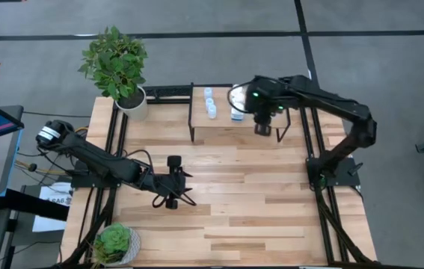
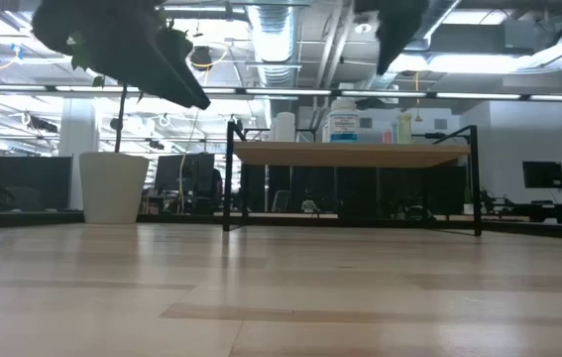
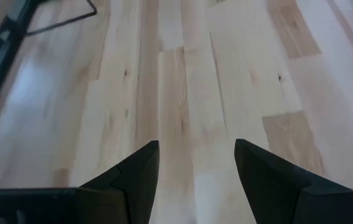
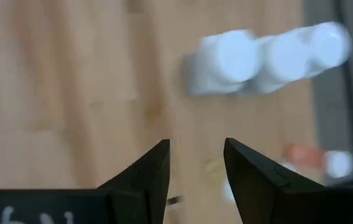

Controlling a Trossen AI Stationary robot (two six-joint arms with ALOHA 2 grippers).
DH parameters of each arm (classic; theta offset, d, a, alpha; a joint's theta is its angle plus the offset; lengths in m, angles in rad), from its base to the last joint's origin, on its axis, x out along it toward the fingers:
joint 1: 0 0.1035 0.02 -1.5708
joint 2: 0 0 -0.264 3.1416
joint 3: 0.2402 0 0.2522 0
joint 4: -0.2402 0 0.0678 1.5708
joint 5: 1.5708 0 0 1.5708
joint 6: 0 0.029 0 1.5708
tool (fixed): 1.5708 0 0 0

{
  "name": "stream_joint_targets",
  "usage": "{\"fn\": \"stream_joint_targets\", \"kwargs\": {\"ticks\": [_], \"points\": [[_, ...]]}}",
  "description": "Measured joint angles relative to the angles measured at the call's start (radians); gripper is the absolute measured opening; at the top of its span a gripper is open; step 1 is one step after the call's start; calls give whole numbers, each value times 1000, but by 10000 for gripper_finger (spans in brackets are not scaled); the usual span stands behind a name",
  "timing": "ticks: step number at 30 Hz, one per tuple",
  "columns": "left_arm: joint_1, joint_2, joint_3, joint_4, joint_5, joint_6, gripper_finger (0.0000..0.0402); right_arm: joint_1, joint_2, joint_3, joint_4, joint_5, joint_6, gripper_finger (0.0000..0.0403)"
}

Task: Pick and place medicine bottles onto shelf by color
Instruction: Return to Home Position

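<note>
The shelf (image 1: 223, 127) is a light-wood board on black legs at the table's far middle; it also shows in the low view (image 2: 355, 154). Three white bottles (image 4: 269, 56) stand in a row on the board, also in the high view (image 1: 209, 102). A chunkier white bottle with a blue label (image 2: 343, 121) and a greenish one (image 2: 404, 127) stand further right. My right gripper (image 1: 262, 128) hangs above the board's right part, open and empty (image 4: 196, 162). My left gripper (image 1: 172, 183) is open and empty over bare tabletop at mid-table (image 3: 196, 168).
A potted plant in a white pot (image 1: 131, 101) stands at the far left beside the shelf. A small green plant (image 1: 114, 245) sits at the near left corner. Small blurred bottles with red (image 4: 304, 152) and yellowish (image 4: 213, 168) bodies lie near my right gripper.
</note>
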Motion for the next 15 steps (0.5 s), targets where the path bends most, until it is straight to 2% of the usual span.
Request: {"fn": "stream_joint_targets", "kwargs": {"ticks": [6, 10, 15], "points": [[10, -84, 20, -113, 2, 83, 199, 59, -151, -14, -68, -178, 74, 172], [24, -173, 20, -226, 2, 76, 199, 121, -298, -86, -43, -193, 146, 172], [33, -285, 15, -345, 2, 20, 199, 236, -510, -278, 94, -193, 259, 172]]}}
